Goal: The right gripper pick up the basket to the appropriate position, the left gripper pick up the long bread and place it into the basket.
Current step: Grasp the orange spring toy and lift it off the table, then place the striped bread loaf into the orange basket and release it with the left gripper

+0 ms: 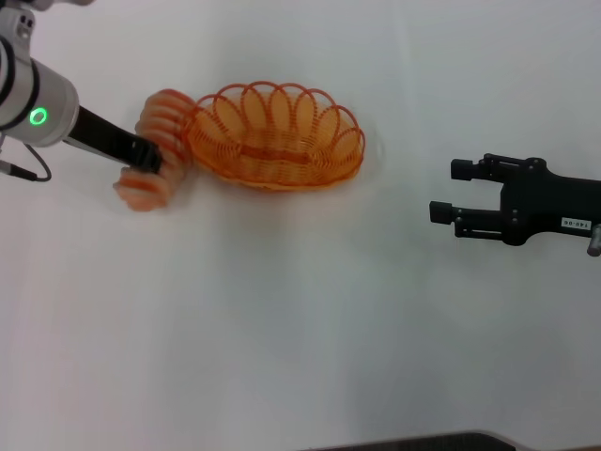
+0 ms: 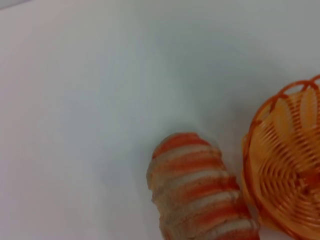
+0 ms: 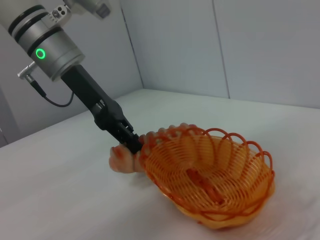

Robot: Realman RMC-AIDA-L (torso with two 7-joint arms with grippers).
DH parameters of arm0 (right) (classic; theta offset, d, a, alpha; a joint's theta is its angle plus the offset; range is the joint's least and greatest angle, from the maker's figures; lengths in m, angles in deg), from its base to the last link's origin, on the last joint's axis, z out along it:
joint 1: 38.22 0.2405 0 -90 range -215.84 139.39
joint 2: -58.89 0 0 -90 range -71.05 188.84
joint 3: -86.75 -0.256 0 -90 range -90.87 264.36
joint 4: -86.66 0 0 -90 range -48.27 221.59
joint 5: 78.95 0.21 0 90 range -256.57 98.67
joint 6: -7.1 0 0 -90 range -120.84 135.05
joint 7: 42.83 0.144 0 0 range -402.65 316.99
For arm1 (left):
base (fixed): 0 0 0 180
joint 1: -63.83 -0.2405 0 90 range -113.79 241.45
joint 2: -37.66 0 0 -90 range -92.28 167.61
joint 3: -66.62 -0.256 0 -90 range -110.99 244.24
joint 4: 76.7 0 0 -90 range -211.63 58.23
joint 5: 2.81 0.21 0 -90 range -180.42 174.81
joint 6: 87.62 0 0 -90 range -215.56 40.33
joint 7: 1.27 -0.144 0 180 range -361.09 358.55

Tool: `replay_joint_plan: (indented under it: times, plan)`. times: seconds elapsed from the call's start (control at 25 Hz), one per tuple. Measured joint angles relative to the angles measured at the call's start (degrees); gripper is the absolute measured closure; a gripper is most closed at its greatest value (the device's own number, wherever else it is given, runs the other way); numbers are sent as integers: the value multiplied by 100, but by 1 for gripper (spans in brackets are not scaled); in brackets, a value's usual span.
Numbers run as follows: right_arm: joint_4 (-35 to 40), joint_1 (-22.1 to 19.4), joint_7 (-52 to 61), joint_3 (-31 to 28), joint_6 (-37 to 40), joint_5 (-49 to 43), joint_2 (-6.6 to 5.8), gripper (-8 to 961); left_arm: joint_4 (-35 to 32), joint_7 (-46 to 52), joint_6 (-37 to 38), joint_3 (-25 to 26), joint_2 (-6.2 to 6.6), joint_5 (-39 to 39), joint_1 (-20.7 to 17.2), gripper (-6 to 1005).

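The long bread (image 1: pixel 155 146), striped orange and cream, lies just left of the orange wire basket (image 1: pixel 282 174), close against its left rim. My left gripper (image 1: pixel 158 158) reaches in from the left and is closed across the middle of the bread. The left wrist view shows the bread's end (image 2: pixel 195 185) beside the basket (image 2: pixel 287 170). The right wrist view shows the left gripper (image 3: pixel 132 144) on the bread (image 3: pixel 121 161) behind the empty basket (image 3: pixel 215 175). My right gripper (image 1: pixel 453 191) is open and empty, well to the right of the basket.
The white table (image 1: pixel 300 329) carries only the basket and the bread. Grey wall panels (image 3: pixel 250 50) stand behind the table's far side.
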State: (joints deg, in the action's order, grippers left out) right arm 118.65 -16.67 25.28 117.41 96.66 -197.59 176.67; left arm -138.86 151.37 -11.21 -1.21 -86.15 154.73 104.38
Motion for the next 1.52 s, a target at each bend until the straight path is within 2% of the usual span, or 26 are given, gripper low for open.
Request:
replay_joint_plan:
  times: [0.2,0.56,1.04,1.52]
  plan:
    - [0,12,0,0,0,0,-1,144,-16,-28,40,-274,-21,139,-6,841]
    - [0,-2,0,-9,0,4,-9,144,-288,-169,522,-226,-26,79,-31,852]
    - [0,12,0,-11,55,9,-9,144,-415,68,44,-419,-38,461,-86,861]
    - [0,8,0,-26,106,8,-12,144,-482,-140,-121,-192,3,479,-79,863]
